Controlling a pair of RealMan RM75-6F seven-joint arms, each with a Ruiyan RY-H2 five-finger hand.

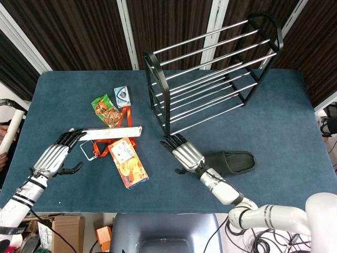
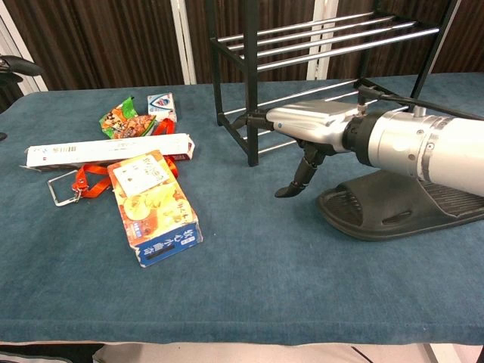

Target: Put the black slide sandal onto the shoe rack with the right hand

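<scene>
The black slide sandal lies flat on the blue table, in front of the black wire shoe rack. My right hand hovers just left of the sandal with fingers stretched toward the rack's front leg, holding nothing and not touching the sandal. My left hand hovers above the table at the left, fingertips by a long white box, empty; the chest view does not show it.
Left of the rack lie an orange snack box, a green snack bag, a small white-blue packet and an orange lanyard with metal clip.
</scene>
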